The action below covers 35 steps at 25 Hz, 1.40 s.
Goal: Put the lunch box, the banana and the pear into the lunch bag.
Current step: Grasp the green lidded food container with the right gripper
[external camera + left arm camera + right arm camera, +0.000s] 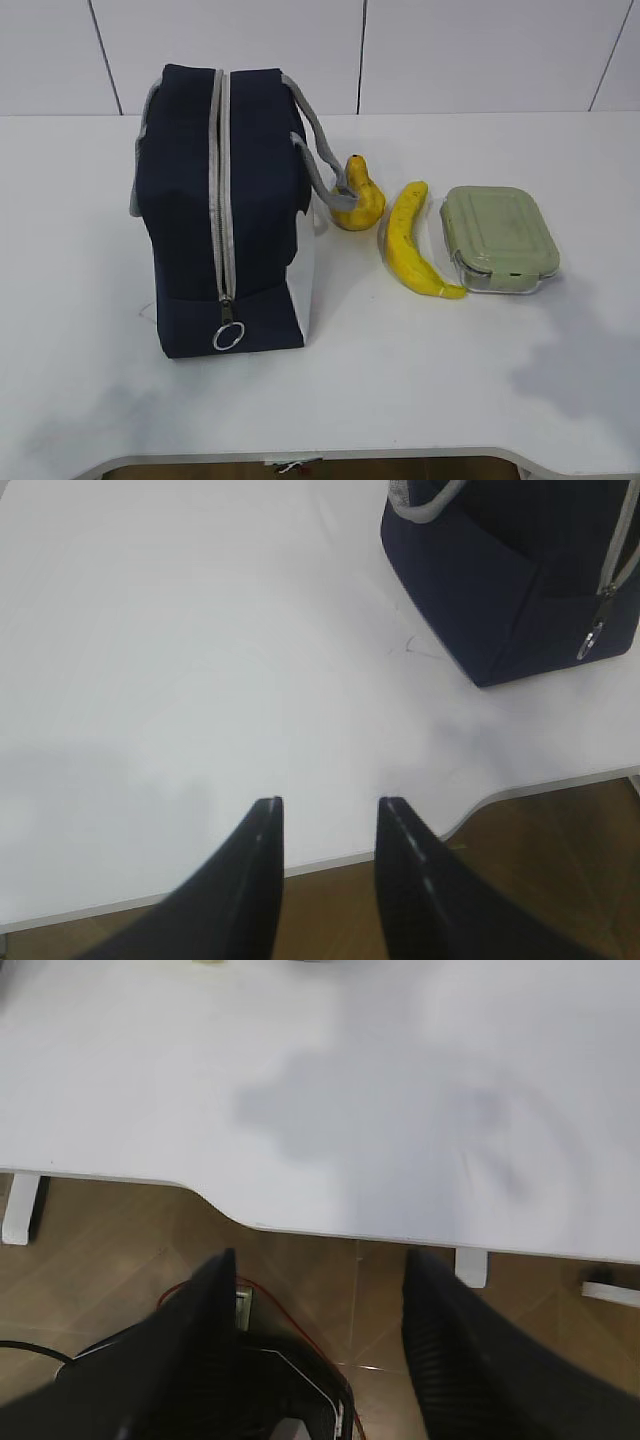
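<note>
Zipped lunch bag (225,215) runs front-to-back like banana (410,252); both end effectors (328,825) (315,1270) apart, empty.

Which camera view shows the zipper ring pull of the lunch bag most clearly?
The exterior view: the ring pull hangs unobstructed at the lunch bag's near end. The left wrist view shows it small, at the frame edge. The right wrist view shows none of it.

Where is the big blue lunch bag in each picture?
Exterior view: the lunch bag stands left of the middle, zipped shut, with the pear beside it.
Left wrist view: its corner fills the top right.
Right wrist view: not in it.
Shared landmark: the zipper's ring pull, also seen in the left wrist view.
</note>
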{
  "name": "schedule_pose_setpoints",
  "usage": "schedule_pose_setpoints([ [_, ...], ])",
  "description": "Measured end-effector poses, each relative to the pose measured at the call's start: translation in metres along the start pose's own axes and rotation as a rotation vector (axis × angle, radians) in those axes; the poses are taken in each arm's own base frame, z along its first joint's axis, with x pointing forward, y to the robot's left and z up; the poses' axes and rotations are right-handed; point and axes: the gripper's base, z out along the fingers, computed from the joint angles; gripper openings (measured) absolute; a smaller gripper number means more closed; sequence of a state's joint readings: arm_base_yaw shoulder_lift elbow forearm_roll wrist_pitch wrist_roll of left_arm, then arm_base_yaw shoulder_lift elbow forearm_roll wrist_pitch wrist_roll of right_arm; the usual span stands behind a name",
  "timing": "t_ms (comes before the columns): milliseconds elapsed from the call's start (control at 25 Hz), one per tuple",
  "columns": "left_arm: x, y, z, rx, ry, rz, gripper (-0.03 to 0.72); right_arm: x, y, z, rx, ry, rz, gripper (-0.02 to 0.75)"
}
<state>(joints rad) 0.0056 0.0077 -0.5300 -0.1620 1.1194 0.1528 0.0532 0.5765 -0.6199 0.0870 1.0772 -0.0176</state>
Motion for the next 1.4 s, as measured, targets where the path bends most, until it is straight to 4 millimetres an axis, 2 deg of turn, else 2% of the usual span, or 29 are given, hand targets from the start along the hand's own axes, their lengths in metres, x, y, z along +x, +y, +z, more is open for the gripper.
schedule_pose_setpoints([
  [320, 0.0, 0.0, 0.0, 0.0, 0.0, 0.0, 0.243, -0.02, 0.011, 0.024, -0.133, 0.068, -0.029, 0.435],
  [640, 0.0, 0.0, 0.0, 0.0, 0.0, 0.0, 0.243, -0.064, 0.024, 0.034, -0.284, 0.086, -0.088, 0.435],
  [840, 0.0, 0.0, 0.0, 0.0, 0.0, 0.0, 0.243, -0.085, 0.032, 0.054, -0.4, 0.163, -0.122, 0.435],
  [1120, 0.0, 0.0, 0.0, 0.0, 0.0, 0.0, 0.243, -0.102, 0.043, 0.08, -0.584, 0.249, -0.163, 0.435],
  [1240, 0.0, 0.0, 0.0, -0.001, 0.0, 0.001, 0.243, -0.108, 0.041, 0.088, -0.619, 0.228, -0.151, 0.435],
  [1400, 0.0, 0.0, 0.0, -0.001, 0.0, 0.001, 0.243, -0.114, 0.026, 0.095, -0.655, 0.188, -0.117, 0.435],
])
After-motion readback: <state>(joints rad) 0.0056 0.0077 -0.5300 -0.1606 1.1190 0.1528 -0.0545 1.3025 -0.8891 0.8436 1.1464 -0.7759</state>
